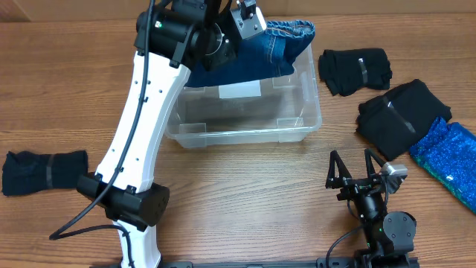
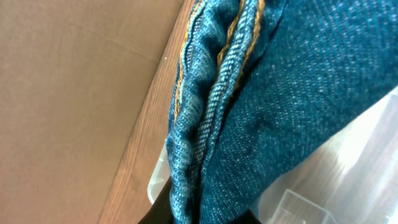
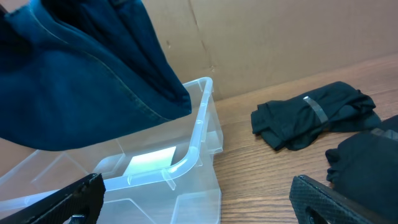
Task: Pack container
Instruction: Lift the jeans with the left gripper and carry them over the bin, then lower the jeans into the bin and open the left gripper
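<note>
The clear plastic container (image 1: 297, 132) stands at the table's middle, with a white label (image 1: 239, 91) on its base. It also shows in the right wrist view (image 3: 198, 140). My left gripper (image 1: 242, 26) is shut on folded blue jeans (image 1: 260, 56) and holds them over the container's far side. In the left wrist view the jeans (image 2: 261, 112) fill the frame between my fingers (image 2: 199, 214). My right gripper (image 1: 353, 175) is open and empty near the table's front right, pointing at the container.
A folded black garment (image 1: 355, 71) and a larger black one (image 1: 401, 115) lie right of the container. A sparkly blue item (image 1: 450, 160) lies at the right edge. A dark rolled garment (image 1: 43, 171) lies at the left. A cardboard wall (image 3: 280, 43) stands behind.
</note>
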`<act>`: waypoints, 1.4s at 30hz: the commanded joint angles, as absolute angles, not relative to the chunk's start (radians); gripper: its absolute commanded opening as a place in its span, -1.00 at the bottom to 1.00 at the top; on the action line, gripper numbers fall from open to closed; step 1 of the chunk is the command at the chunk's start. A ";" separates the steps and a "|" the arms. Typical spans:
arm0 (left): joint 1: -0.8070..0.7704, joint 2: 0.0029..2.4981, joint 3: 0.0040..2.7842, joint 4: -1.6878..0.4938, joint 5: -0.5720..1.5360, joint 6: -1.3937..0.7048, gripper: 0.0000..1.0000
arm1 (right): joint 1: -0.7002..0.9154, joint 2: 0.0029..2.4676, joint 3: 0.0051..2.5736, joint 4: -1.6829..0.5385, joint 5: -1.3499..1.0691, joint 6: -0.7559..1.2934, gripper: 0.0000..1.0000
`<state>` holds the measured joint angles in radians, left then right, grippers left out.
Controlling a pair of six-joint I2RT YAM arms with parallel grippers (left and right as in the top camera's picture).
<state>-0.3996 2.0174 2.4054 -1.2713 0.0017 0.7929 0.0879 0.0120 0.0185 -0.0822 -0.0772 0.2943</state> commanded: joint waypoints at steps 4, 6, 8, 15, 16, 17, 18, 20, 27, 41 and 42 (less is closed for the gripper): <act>-0.397 2.007 2.371 -1.144 -0.064 0.805 -0.92 | 0.095 0.003 0.008 -0.078 -0.068 0.292 1.00; -0.393 2.038 2.371 -1.123 -0.064 0.805 -0.92 | 0.095 0.003 0.008 -0.077 -0.068 0.292 1.00; -0.391 2.070 2.371 -1.105 -0.064 0.805 -0.92 | 0.095 0.003 0.008 -0.078 -0.068 0.292 1.00; -0.387 2.189 2.371 -1.047 -0.115 0.839 -0.92 | 0.095 0.003 0.008 -0.077 -0.068 0.292 1.00; -0.385 2.203 2.371 -1.044 -0.115 0.838 -0.92 | 0.095 0.003 0.008 -0.078 -0.068 0.292 1.00; -0.385 2.208 2.371 -1.044 -0.115 0.838 -0.92 | 0.095 0.003 0.008 -0.078 -0.068 0.292 1.00; -0.385 2.213 2.371 -1.044 -0.115 0.838 -0.92 | 0.095 0.003 0.008 -0.078 -0.068 0.292 1.00; -0.385 2.215 2.371 -1.043 -0.112 0.838 -0.92 | 0.095 0.003 0.008 -0.078 -0.068 0.292 1.00; -0.402 2.208 2.372 -1.082 -0.112 0.803 -0.81 | 0.095 0.003 0.008 -0.078 -0.068 0.292 1.00; -0.503 1.908 2.372 -1.159 -0.111 0.788 -0.10 | 0.095 0.003 0.008 -0.077 -0.068 0.292 1.00; -0.508 1.879 2.372 -1.159 -0.109 0.788 -0.10 | 0.095 0.003 0.008 -0.077 -0.068 0.292 1.00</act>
<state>-0.4820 2.0296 2.3455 -1.1564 -0.1097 0.8074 0.0875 0.0120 0.0181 -0.0818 -0.0776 0.2947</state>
